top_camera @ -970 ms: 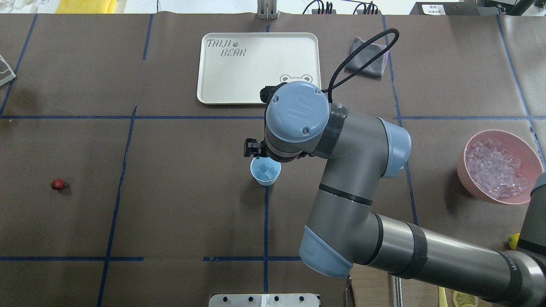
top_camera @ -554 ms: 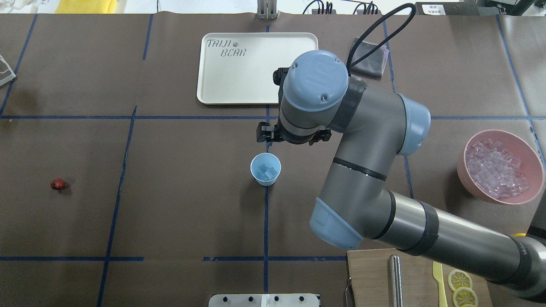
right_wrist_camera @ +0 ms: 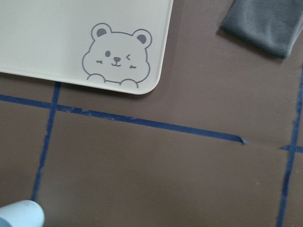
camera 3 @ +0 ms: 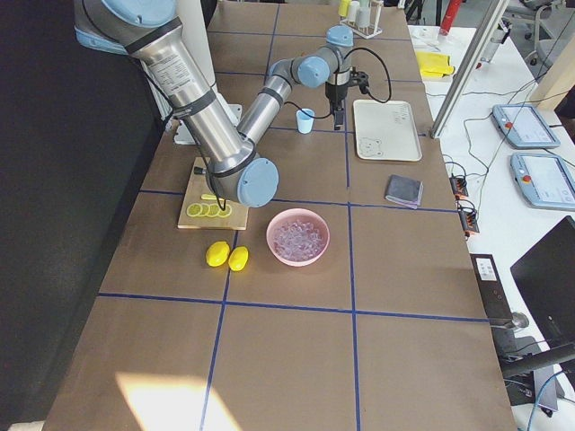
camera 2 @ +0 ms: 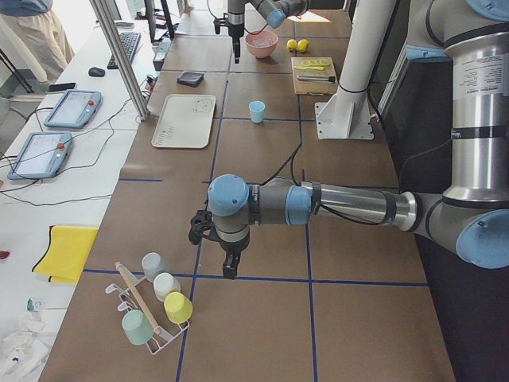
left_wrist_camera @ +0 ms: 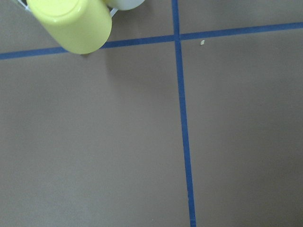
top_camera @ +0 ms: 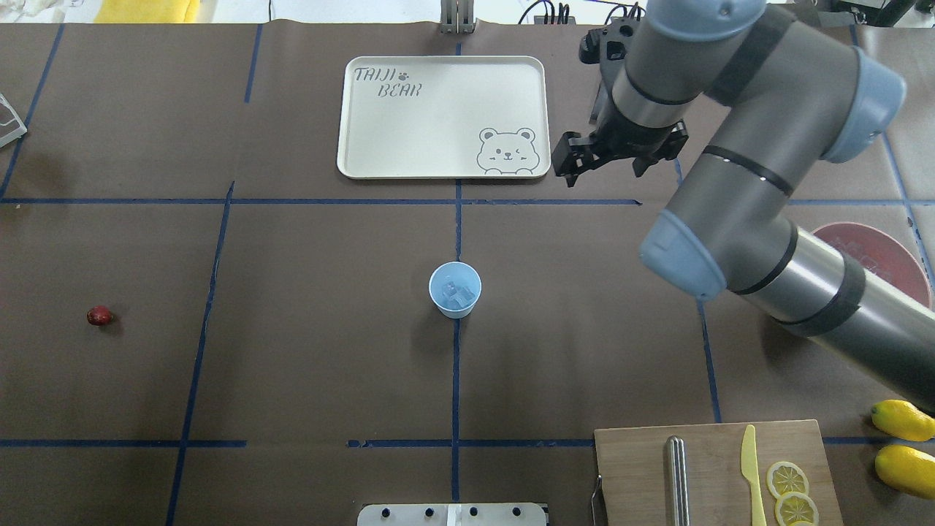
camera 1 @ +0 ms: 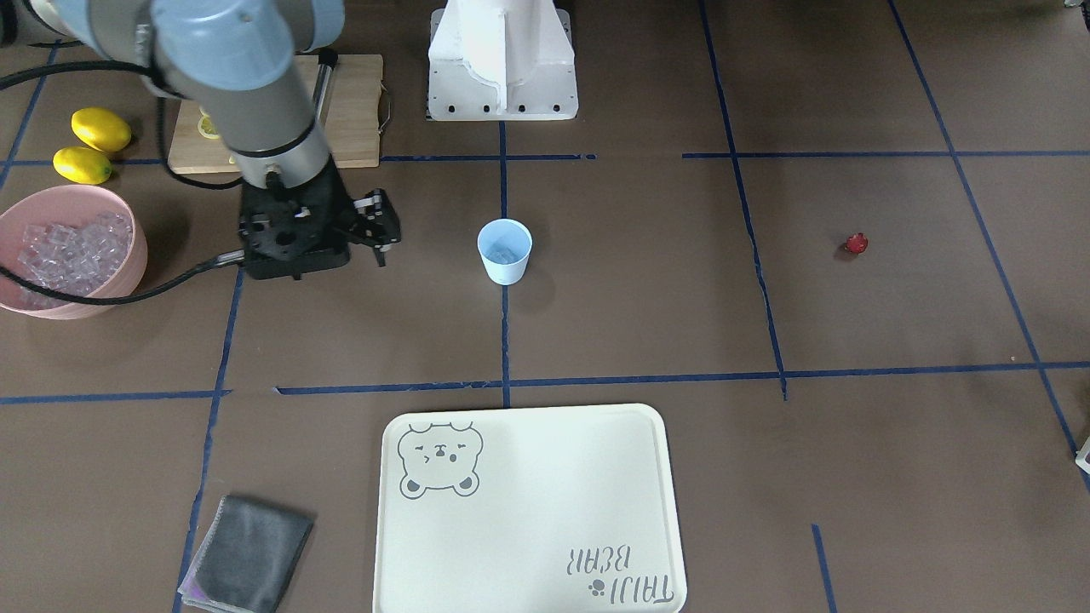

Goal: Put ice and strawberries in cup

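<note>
The light blue cup [top_camera: 454, 290] stands upright at the table's middle, with a few pieces of ice [top_camera: 459, 294] inside it. More ice fills the pink bowl [camera 1: 72, 247] on the robot's right. The strawberry [top_camera: 99, 315] lies alone on the mat far to the left. My right gripper [top_camera: 610, 157] hangs open and empty beside the tray's near right corner, well away from the cup [right_wrist_camera: 19, 215]. My left gripper [camera 2: 229, 267] shows only in the exterior left view, near a cup rack, and it is empty, but I cannot tell whether it is open or closed.
A cream tray [top_camera: 438, 117] lies beyond the cup and a grey cloth [camera 1: 247, 553] to its right. A cutting board [top_camera: 708, 475] holds lemon slices and a yellow knife, with two lemons [top_camera: 902, 420] beside it. The cup rack [camera 2: 155, 310] stands at the left end.
My right arm has swung away from above the cup, back and to the right, to the tray's corner. The cup, its ice and the strawberry have stayed put.
</note>
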### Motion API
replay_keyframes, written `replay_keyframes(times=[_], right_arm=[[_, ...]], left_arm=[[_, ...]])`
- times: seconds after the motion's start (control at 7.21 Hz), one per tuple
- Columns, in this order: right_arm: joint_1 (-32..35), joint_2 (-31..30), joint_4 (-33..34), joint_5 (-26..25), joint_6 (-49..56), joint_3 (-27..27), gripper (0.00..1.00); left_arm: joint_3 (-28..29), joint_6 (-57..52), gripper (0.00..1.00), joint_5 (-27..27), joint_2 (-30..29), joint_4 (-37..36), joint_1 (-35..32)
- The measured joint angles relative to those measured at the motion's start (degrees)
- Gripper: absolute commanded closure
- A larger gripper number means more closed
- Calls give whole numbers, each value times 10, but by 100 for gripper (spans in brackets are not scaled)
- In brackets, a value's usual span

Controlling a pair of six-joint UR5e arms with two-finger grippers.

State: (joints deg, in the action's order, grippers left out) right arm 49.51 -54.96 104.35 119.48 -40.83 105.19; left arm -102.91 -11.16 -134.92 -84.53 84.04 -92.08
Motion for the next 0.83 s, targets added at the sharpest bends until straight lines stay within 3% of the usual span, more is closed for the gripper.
replay_keyframes(times=[0.42, 0.83], right_arm=[[158, -126, 1, 80, 272, 14, 0], [299, -253, 2, 111, 492, 10, 0]], left_arm=[[-3, 37, 0, -26, -33, 29, 6], [-26, 144, 0, -43, -39, 31, 44]])
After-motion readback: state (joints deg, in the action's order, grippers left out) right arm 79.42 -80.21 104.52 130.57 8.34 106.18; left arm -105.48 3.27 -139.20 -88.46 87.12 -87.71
